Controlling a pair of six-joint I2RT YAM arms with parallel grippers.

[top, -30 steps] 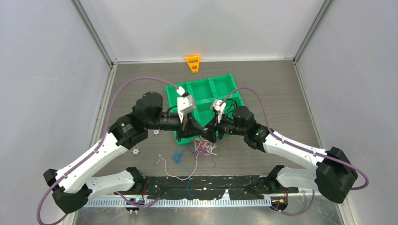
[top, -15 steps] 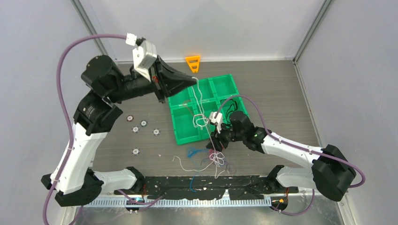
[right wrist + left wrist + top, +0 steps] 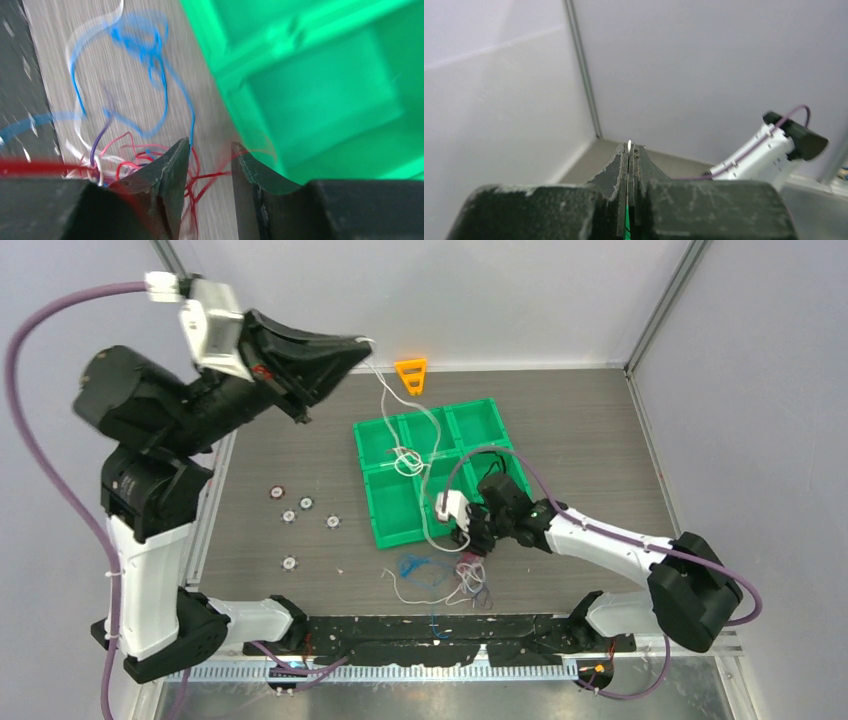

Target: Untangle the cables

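My left gripper (image 3: 364, 341) is raised high at the back left, shut on the end of a white cable (image 3: 428, 424). The cable's tip shows between the shut fingers in the left wrist view (image 3: 629, 145). It hangs down over the green tray (image 3: 381, 531), has a knot in mid-air, and runs to the tangle of cables (image 3: 462, 578) on the table. My right gripper (image 3: 468, 543) is low at the tangle by the tray's front edge, jaws open. In the right wrist view, red cables (image 3: 205, 176) lie between its jaws, with a blue cable (image 3: 150, 47) beyond.
The green tray (image 3: 320, 75) has several compartments. An orange triangular piece (image 3: 411, 375) stands behind it. Several small round discs (image 3: 306, 503) lie on the table left of the tray. The arms' black base rail (image 3: 440, 640) runs along the near edge.
My left gripper has risen and swung back to the left, drawing the white cable up out of the tangle. My right gripper has moved down onto the tangle.
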